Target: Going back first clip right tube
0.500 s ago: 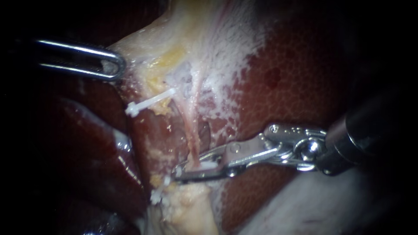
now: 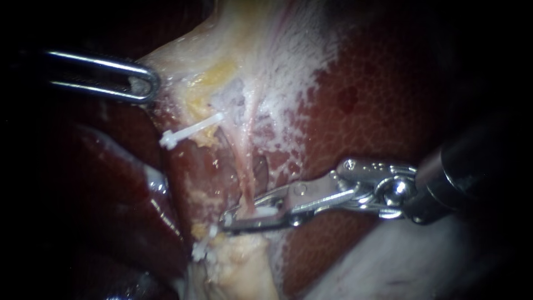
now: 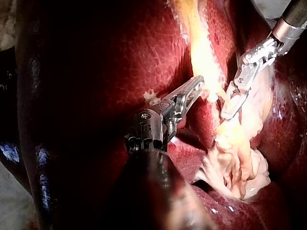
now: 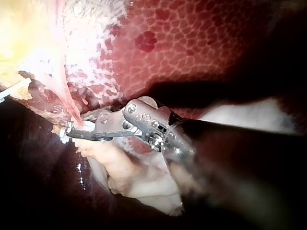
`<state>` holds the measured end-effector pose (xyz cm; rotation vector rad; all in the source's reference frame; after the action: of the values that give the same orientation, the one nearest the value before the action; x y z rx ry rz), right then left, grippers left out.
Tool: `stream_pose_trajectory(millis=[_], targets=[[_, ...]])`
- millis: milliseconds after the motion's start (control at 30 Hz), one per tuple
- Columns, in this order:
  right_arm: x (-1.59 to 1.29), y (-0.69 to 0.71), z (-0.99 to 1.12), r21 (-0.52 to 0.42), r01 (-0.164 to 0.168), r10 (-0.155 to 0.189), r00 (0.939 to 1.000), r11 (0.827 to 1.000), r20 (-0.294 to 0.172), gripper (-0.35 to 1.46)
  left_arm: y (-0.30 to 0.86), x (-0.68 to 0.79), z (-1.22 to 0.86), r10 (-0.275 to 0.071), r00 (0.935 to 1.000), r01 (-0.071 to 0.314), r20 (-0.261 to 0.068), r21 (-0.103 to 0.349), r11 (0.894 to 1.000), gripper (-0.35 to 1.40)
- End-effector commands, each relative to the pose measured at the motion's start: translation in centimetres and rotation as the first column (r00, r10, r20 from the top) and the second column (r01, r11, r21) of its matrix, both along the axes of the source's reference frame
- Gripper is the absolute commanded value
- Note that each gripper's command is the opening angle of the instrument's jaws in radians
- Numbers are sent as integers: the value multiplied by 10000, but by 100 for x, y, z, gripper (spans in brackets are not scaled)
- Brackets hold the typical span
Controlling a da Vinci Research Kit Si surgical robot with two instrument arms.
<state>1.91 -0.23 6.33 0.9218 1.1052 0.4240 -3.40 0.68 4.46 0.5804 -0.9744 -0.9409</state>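
Compared with 0.5 s ago, nothing has shifted against the tissue. The right instrument [image 2: 232, 220] remains at the right tube [image 2: 247, 186], its tip closed down on the tube from both sides, with a white clip [image 2: 265, 211] showing inside it.

Judgement: the clip looks seated, but withdrawal has not started and release must come first.

The tube runs as a pink strand down the pale tissue [image 2: 244, 61] beside the liver [image 2: 377, 111]. The left instrument [image 2: 145, 84] is clamped on the edge of that pale tissue, holding it taut. 2 other clips sit further left. No containers are in view.
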Motion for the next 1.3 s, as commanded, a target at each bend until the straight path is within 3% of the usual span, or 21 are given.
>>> stream_pose_trajectory(millis=[33,133,233,333,467,733,900,1133,1300], targets=[[0,1,1,3,-7,7,10000,10000,6,-35,0,0,0,2,10000,-2,1,1,10000,-35],[0,1,3,-7,-7,7,10000,10000,7,-31,0,0,0,1,10000,-1,1,1,10000,-35],[0,-3,7,12,-10,10,10000,10000,29,1,0,0,0,1,10000,-1,1,0,10000,-35],[3,-4,9,-542,98,-108,9998,9985,-172,25,-1,0,0,0,10000,0,-2,-5,10000,-35],[7,-3,9,-1569,256,-343,9980,9873,-528,43,-1,1,0,2,10000,-2,-1,-6,10000,-35],[12,-1,9,-2896,409,-714,9929,9563,-956,53,-2,1,1,-1,10000,1,-5,-12,10000,-35],[12,1,9,-3254,437,-826,9909,9446,-1067,55,-2,1,1,-1,10000,1,-5,-13,10000,-35],[7,0,8,-3281,397,-781,9914,9438,-1048,60,-2,1,1,-2,10000,2,-6,-15,10000,-35],[-14,0,3,-3277,417,-813,9908,9439,-1080,60,-7,0,4,-38,10000,38,-44,-56,10000,-35]])
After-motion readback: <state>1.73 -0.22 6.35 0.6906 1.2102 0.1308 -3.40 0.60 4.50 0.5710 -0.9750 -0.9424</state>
